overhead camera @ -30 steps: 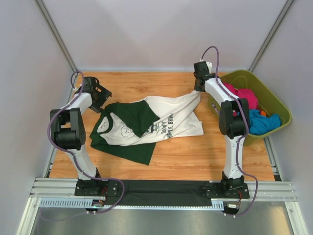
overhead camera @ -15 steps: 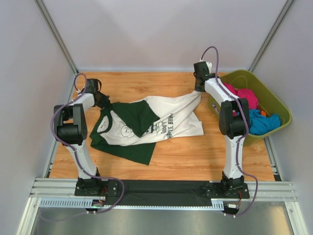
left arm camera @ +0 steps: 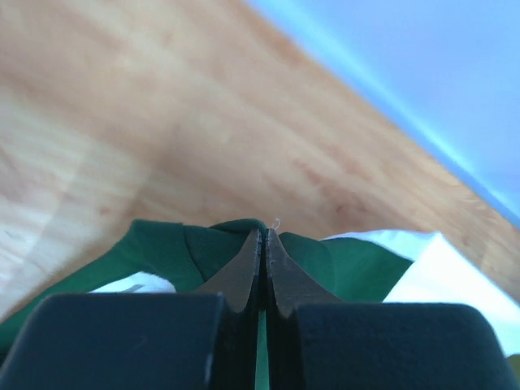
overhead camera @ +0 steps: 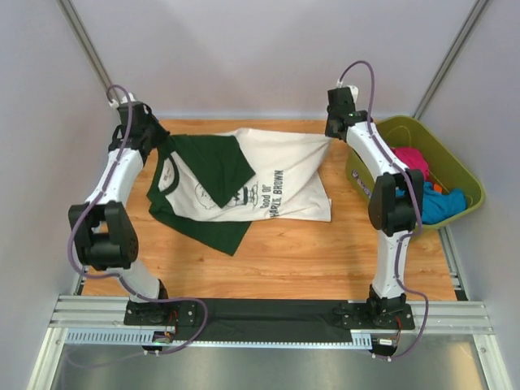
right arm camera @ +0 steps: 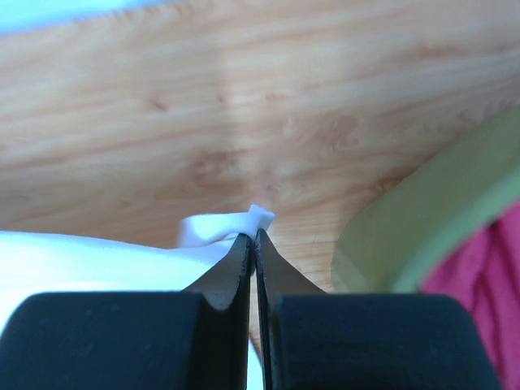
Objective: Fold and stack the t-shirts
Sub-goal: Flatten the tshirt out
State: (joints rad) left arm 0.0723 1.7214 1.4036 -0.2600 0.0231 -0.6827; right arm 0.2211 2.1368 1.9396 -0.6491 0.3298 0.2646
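Observation:
A white t-shirt (overhead camera: 276,175) with dark green sleeves and black chest lettering hangs stretched across the back of the wooden table between both arms. My left gripper (overhead camera: 160,140) is shut on a bunch of dark green fabric (left arm camera: 236,236) at the shirt's far left corner. My right gripper (overhead camera: 331,132) is shut on the white hem corner (right arm camera: 244,223) at the far right. One green sleeve (overhead camera: 213,165) is folded over the chest. The lower green part (overhead camera: 207,227) lies on the table.
An olive-green tub (overhead camera: 451,166) stands at the right, holding pink and blue clothes (overhead camera: 431,195); its rim (right arm camera: 422,227) is close beside my right gripper. The enclosure's back wall runs just behind both grippers. Bare wood (overhead camera: 325,260) lies in front of the shirt.
My left gripper closed on the green shirt corner and lifted it toward the back left. The right gripper rose too, so the shirt now spreads wider and flatter.

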